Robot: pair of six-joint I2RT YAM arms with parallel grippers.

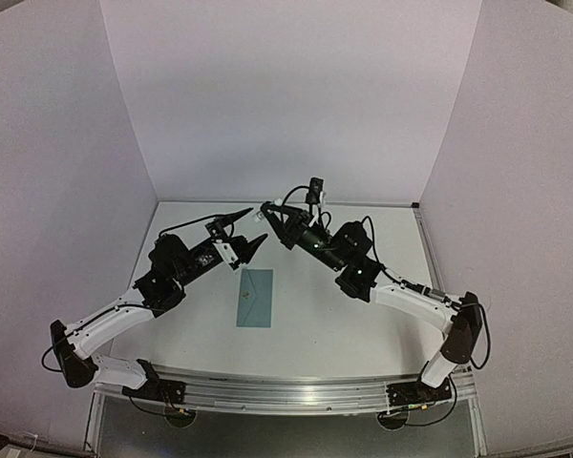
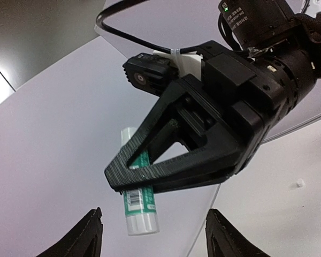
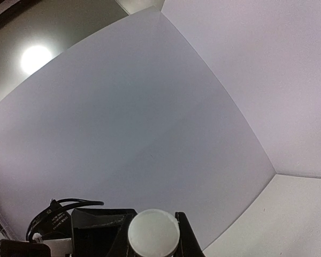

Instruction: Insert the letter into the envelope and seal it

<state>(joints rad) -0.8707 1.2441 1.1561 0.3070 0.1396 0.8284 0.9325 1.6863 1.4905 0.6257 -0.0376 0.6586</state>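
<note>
While peeking down from the top camera, can spot the envelope (image 1: 256,298) lying flat on the tabletop (image 1: 344,315), about mid-table, roughly 6 o'clock from both sets of jaws. Got the two meeting nose to nose up in the air: left jaws at 9 o'clock, right jaws at 3. Got the left jaws spread wide, nothing in them. Got the right jaws pinched tight around the middle of a white glue stick (image 2: 140,209) with a green label, one round white end facing the right wrist camera.
</note>
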